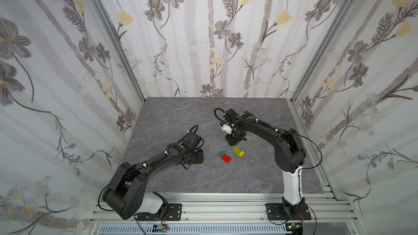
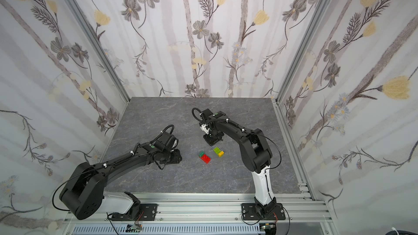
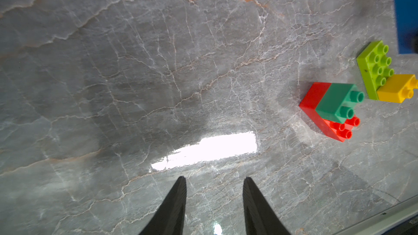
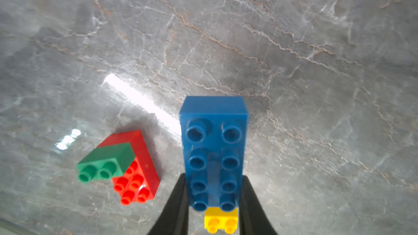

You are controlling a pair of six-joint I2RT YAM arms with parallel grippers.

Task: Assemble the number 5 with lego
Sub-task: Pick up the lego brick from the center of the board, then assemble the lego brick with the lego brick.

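Observation:
My right gripper [image 4: 213,177] is shut on the long blue brick [image 4: 213,145], its fingers pressing the brick's two long sides; in a top view only a blue corner [image 1: 226,139] shows under the gripper [image 1: 235,138]. On the table lies the red brick [image 1: 226,158] with the dark green brick [image 1: 222,154] stacked on one end. Beside them, the lime-green brick [image 1: 236,149] carries the yellow brick [image 1: 241,153] at one end. My left gripper [image 3: 214,179] is open over bare table, left of the bricks. No number 5 figure shows.
The grey marble table [image 1: 181,177] is walled by floral panels on three sides. An aluminium rail [image 1: 214,209] with both arm bases runs along the front edge. The left arm [image 1: 158,159] stretches low across the table's left half.

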